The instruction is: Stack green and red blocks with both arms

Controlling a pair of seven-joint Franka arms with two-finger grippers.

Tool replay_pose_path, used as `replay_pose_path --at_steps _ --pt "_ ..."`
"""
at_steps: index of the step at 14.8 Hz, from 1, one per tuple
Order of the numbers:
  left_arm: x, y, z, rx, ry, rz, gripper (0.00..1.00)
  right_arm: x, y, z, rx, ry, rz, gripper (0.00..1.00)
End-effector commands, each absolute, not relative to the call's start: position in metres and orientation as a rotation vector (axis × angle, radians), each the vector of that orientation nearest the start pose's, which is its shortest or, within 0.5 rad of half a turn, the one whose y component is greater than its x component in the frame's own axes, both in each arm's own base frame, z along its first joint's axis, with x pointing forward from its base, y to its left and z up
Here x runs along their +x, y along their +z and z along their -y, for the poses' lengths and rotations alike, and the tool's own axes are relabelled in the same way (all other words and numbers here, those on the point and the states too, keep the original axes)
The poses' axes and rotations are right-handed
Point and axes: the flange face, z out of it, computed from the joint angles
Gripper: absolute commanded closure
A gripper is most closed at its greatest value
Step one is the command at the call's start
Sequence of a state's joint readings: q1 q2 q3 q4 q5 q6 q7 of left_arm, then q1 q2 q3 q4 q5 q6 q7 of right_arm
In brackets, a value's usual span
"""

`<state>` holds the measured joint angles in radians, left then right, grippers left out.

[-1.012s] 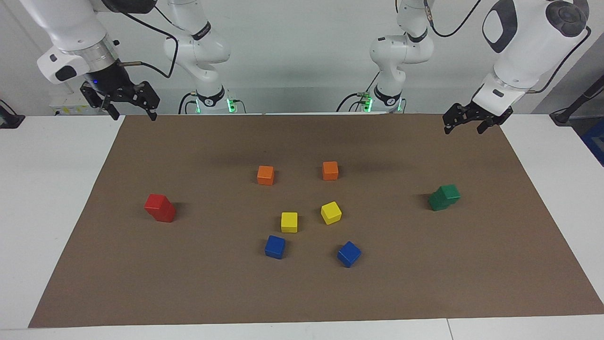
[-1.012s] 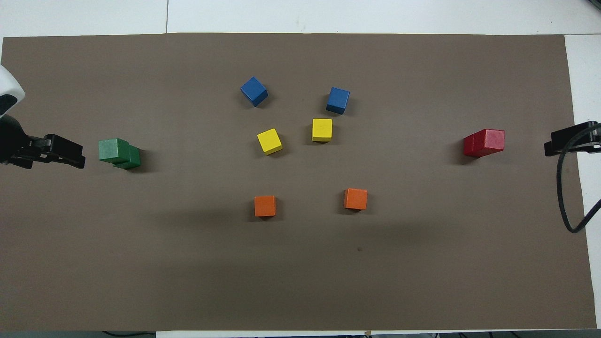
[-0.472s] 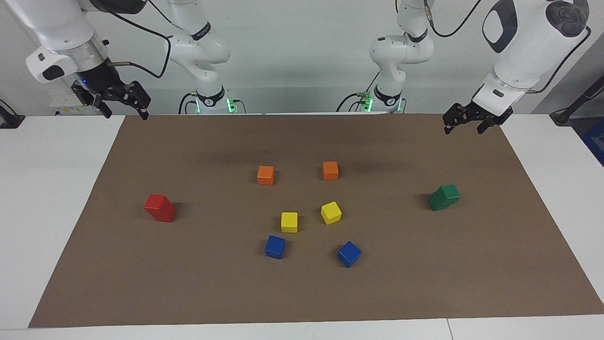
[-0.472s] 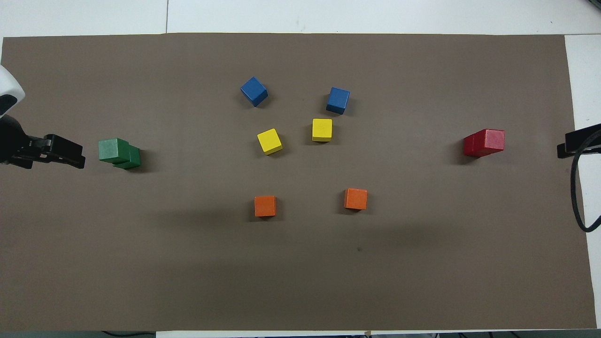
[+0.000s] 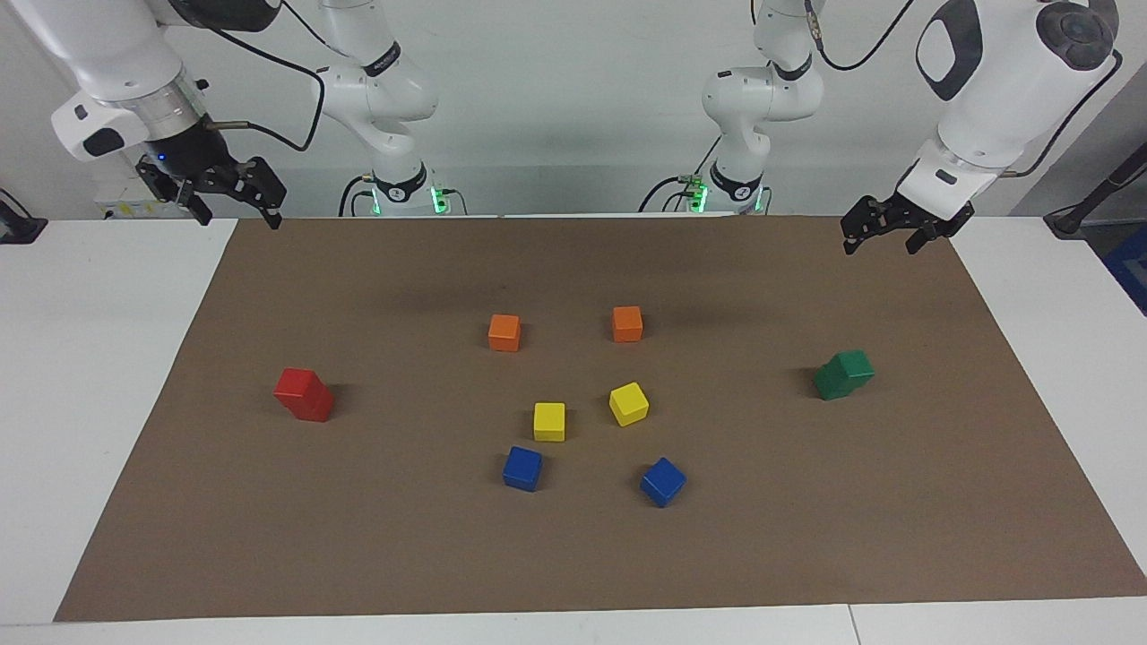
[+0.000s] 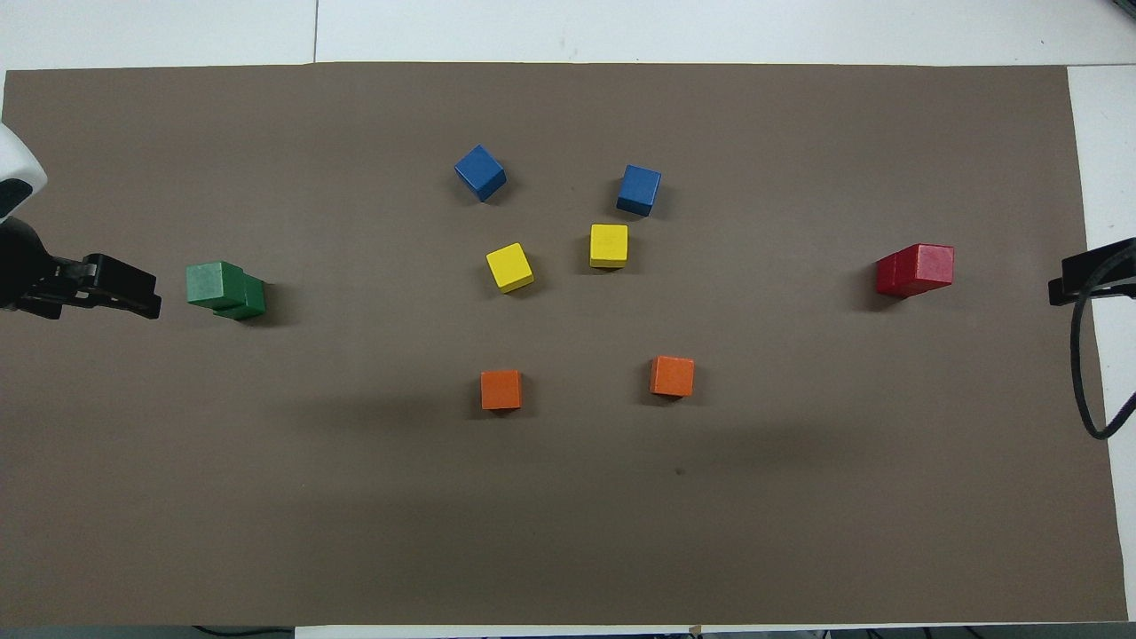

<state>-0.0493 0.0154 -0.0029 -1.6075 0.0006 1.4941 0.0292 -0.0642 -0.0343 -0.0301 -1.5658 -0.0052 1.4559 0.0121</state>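
Note:
Two red blocks (image 5: 303, 394) stand stacked, the top one slightly offset, at the right arm's end of the brown mat (image 5: 430, 555); the stack also shows in the overhead view (image 6: 916, 269). Two green blocks (image 5: 844, 374) stand stacked, the top one offset, at the left arm's end; this stack shows in the overhead view too (image 6: 224, 290). My right gripper (image 5: 240, 219) is open, empty and raised over the mat's edge, apart from the red stack. My left gripper (image 5: 880, 246) is open, empty and raised over the mat's edge, apart from the green stack.
In the middle of the mat lie two orange cubes (image 5: 504, 332) (image 5: 627, 323), two yellow cubes (image 5: 549, 421) (image 5: 629, 403) and two blue cubes (image 5: 522, 468) (image 5: 663, 481). Two smaller white arms (image 5: 394, 116) (image 5: 753, 107) stand at the table's robot end.
My right gripper has drawn back toward the right arm's end of the table, away from the red stack. The left gripper and all the blocks have stayed still.

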Motion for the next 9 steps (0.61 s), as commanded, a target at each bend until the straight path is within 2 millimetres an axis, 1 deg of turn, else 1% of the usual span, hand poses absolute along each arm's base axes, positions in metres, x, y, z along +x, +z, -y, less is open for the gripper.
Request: replay_pose_path --at_steps 1,6,9 --pt "0.5400 0.5946 0.0279 -3.114 0.203 -0.131 0.00 0.5211 0.6336 0.0558 -3.148 0.115 -0.154 0.00" --pt "0.5401 0.5946 0.0254 -3.114 0.203 -0.124 0.00 0.5202 0.6326 0.0582 -3.147 0.115 -0.168 0.00" --pt "0.5403 0.5946 0.0205 -3.115 0.203 -0.110 0.00 0.5269 0.6352 0.0600 -3.155 0.031 -0.171 0.00"
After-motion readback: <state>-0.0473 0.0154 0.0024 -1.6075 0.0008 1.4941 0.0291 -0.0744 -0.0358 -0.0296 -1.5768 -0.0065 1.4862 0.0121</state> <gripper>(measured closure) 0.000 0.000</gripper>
